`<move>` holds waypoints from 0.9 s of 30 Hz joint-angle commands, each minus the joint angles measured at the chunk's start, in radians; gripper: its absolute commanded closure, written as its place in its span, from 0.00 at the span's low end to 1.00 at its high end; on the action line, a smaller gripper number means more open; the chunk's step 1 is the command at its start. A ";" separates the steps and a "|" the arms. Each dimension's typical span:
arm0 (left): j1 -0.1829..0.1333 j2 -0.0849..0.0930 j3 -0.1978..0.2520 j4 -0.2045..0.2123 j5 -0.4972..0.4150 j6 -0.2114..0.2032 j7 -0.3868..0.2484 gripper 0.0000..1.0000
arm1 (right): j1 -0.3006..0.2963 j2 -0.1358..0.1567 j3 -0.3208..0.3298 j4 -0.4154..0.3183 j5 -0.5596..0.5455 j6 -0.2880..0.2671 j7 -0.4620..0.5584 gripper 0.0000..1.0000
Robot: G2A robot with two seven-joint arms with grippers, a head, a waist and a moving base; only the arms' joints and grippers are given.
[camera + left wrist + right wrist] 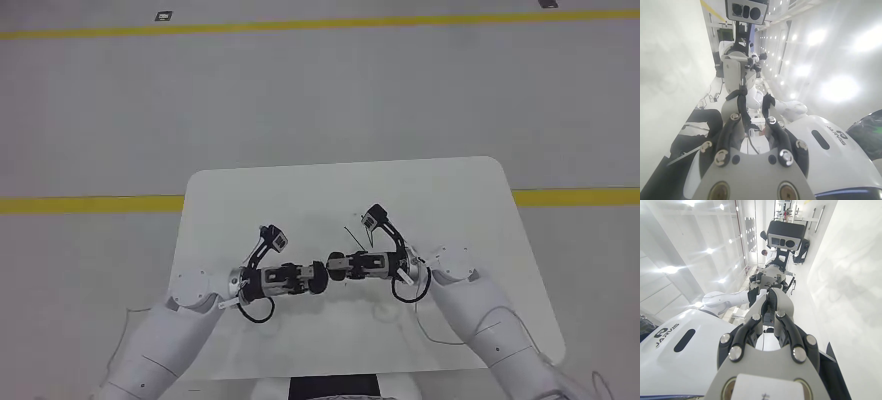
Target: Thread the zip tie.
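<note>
**Pincers meet tip to tip over the counter**

We see the left pincer and the right pincer nose to nose just below the middle of the frame, over the white counter. The right one is pinched narrow on the zip tie, a thin dark strand slanting toward the upper left. The left one shows a modest gap between its fingers.

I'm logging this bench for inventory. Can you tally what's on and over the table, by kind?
grippers: 2, the left gripper and the right gripper
zip tie: 1
table: 1
Total: 4
</note>
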 commanded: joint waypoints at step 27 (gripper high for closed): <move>-0.016 0.015 0.029 0.016 0.011 0.003 0.029 0.94 | -0.003 0.002 0.001 -0.019 -0.024 0.000 0.013 1.00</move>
